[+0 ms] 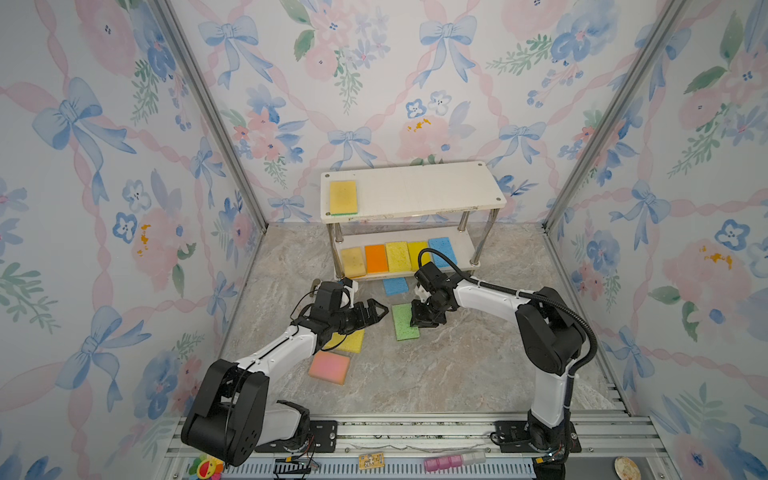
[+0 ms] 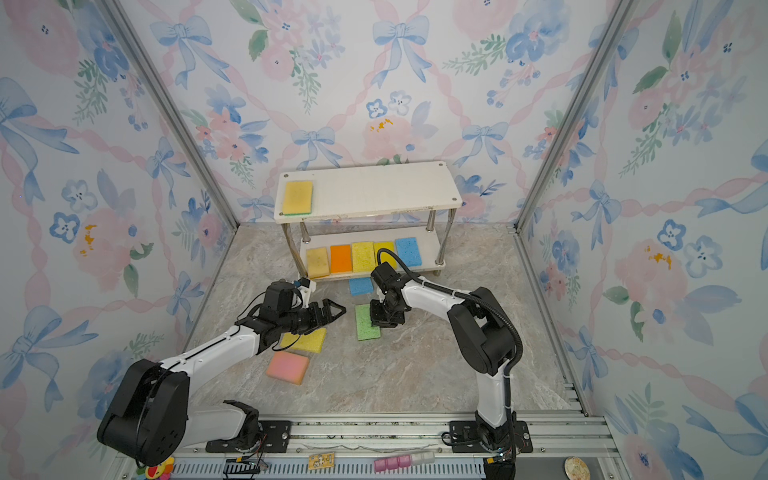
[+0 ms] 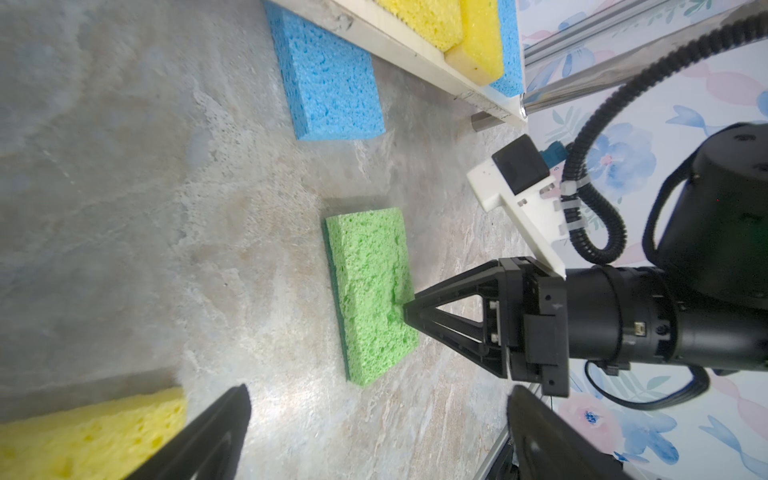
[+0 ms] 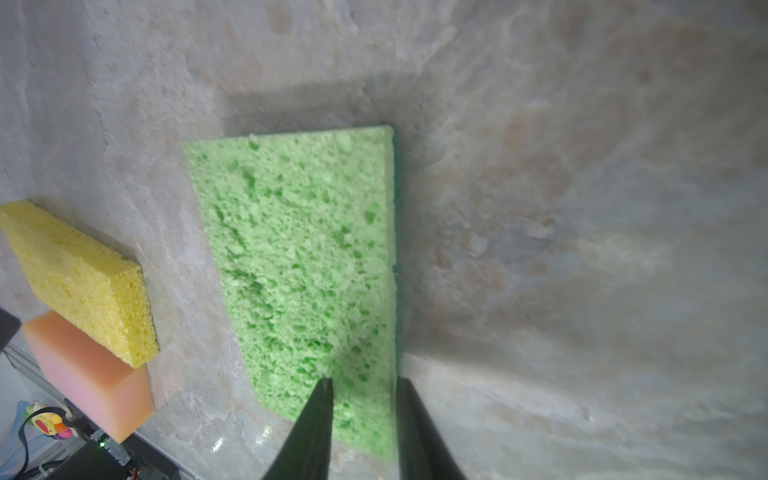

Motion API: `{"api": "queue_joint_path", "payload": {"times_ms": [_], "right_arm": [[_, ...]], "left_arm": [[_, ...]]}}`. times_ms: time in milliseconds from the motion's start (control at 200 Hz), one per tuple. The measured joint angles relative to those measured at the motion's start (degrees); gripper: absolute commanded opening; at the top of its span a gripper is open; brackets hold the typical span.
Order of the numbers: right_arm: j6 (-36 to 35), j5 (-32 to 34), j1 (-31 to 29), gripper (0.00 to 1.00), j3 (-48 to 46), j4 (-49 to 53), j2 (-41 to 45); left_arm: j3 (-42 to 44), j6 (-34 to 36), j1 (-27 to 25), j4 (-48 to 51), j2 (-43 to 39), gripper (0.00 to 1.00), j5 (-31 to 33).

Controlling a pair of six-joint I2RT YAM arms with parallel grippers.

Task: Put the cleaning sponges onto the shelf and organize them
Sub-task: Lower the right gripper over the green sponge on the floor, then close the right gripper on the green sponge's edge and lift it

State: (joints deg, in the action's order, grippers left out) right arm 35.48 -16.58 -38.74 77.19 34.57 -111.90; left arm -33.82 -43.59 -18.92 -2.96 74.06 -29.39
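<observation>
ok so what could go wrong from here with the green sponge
1. The right gripper has only a narrow strip at one edge of the green sponge, near one end, between its jaws. Lifted like that, it may slip out or hang crooked.
2. The shelf looks full on its lower board, so a drooping sponge may catch the board or nudge the sponges there. The top has room.
3. The open left gripper hangs close by, so the arms could bump.
</observation>
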Motion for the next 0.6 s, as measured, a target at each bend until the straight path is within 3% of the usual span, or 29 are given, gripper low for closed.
{"api": "queue_joint_path", "payload": {"times_ms": [260,600], "right_arm": [[0.04,0.15,-0.04,0.23,0.07,-0.07,-1.33],[0.02,0.42,-0.52,0.01,0.07,-0.09,-1.6]], "left_arm": [[0.72,0.0,0.63,0.0,-0.11,0.98,-0.72],[0.72,0.0,0.94,0.0,-0.11,0.98,-1.57]]}}
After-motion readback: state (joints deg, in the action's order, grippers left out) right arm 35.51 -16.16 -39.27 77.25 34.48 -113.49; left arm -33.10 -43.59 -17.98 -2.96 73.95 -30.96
